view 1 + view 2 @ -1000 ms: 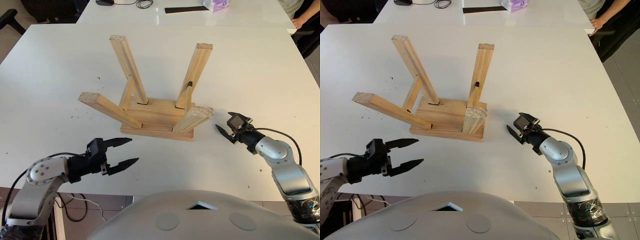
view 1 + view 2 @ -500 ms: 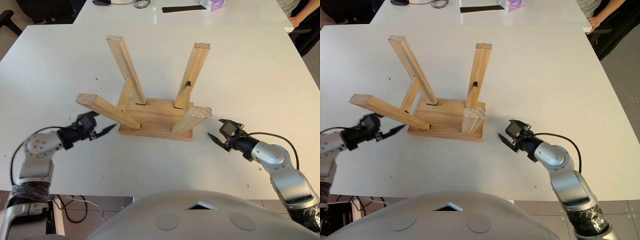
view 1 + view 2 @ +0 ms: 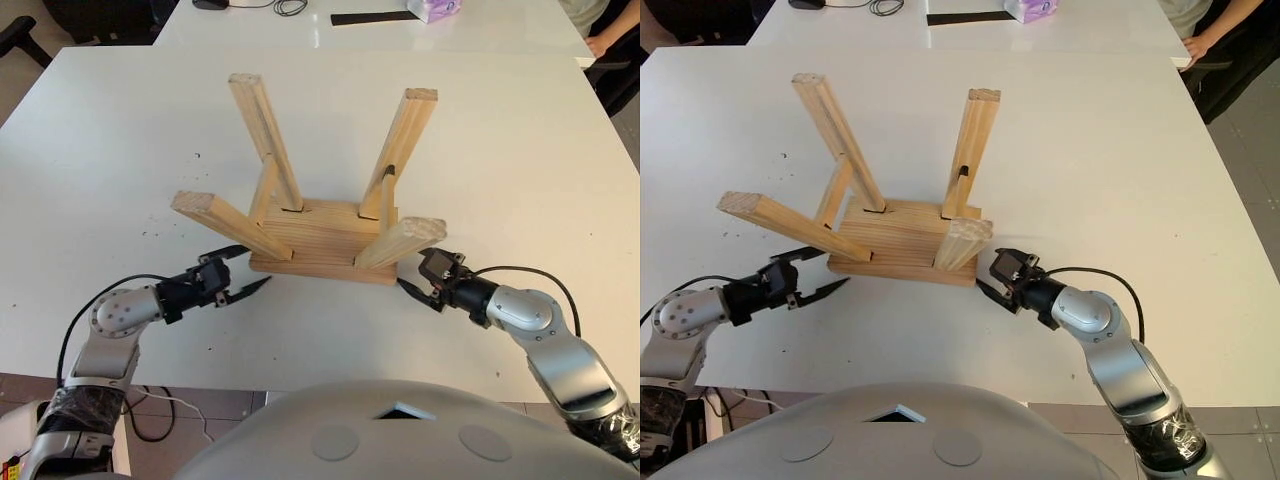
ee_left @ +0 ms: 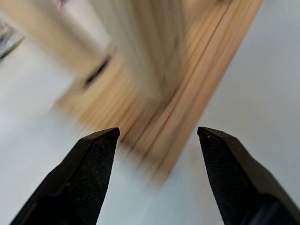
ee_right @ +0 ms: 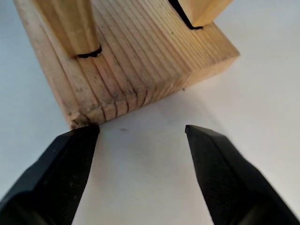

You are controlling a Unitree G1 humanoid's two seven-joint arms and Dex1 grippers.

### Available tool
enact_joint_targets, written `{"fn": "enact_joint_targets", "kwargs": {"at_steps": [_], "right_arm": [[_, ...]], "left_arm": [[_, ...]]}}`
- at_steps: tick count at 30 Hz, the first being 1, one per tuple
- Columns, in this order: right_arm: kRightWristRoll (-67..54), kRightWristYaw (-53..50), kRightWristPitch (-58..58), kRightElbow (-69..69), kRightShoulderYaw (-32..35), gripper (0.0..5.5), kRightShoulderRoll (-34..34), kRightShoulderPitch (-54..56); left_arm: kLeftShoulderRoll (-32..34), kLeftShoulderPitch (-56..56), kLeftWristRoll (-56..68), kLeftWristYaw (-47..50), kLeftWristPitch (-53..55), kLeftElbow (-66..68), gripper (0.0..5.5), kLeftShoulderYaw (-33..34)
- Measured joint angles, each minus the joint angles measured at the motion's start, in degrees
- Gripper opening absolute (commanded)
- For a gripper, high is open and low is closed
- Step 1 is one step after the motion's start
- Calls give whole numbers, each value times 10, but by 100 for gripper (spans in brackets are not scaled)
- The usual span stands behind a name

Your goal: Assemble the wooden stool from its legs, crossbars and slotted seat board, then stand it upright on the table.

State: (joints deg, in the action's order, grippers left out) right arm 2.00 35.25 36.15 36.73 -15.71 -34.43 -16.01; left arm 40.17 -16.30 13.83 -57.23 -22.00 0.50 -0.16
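Note:
The wooden stool lies upside down on the white table (image 3: 520, 150), its slotted seat board (image 3: 320, 238) flat on the surface. Its legs splay upward: two at the back (image 3: 262, 130) (image 3: 402, 140) and two at the front (image 3: 218, 222) (image 3: 402, 243). A crossbar (image 3: 263, 188) joins the left pair. My left gripper (image 3: 256, 265) is open just off the board's front left corner, under the front left leg. My right gripper (image 3: 412, 272) is open at the front right corner. In the right wrist view the board's corner (image 5: 122, 61) sits just beyond the fingertips (image 5: 79, 154).
The table's front edge (image 3: 330, 375) runs close behind both grippers. A second table (image 3: 380, 30) stands beyond, with a black strip (image 3: 372, 18) and a purple box (image 3: 436, 9). Bare tabletop lies left and right of the stool.
Both grippers have closed in on the stool: the left came forward and inward to the front left corner, the right slid left to the front right corner. The stool has shifted slightly to the right.

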Motion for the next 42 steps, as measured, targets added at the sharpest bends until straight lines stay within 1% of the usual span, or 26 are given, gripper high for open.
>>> {"fn": "enact_joint_targets", "kwargs": {"at_steps": [4,9,12,17,20,24,35,39,42], "right_arm": [[-21,12,22,31,29,343,-16,-6],[-51,24,39,63,58,343,-25,-12],[-59,25,35,61,57,343,-25,-12],[-56,20,2,37,46,343,-25,-13],[-58,20,-1,35,47,343,-26,-13],[-69,20,-1,48,49,343,-24,-11],[-41,-1,-32,22,53,343,-35,-30],[-37,-13,-43,11,68,343,-35,-29],[-23,-20,-53,0,67,343,-38,-27]], "left_arm": [[12,-30,41,-3,56,-68,312,7],[23,-54,91,-3,122,-136,312,38],[23,-55,91,-4,120,-133,312,46],[22,-62,50,-30,77,-87,312,37],[21,-66,59,-34,89,-102,312,33],[22,-67,98,-42,121,-156,312,35],[27,-44,102,-44,111,-74,312,118],[28,-30,52,-37,66,-14,312,120],[28,-14,5,-12,23,48,312,120]]}}
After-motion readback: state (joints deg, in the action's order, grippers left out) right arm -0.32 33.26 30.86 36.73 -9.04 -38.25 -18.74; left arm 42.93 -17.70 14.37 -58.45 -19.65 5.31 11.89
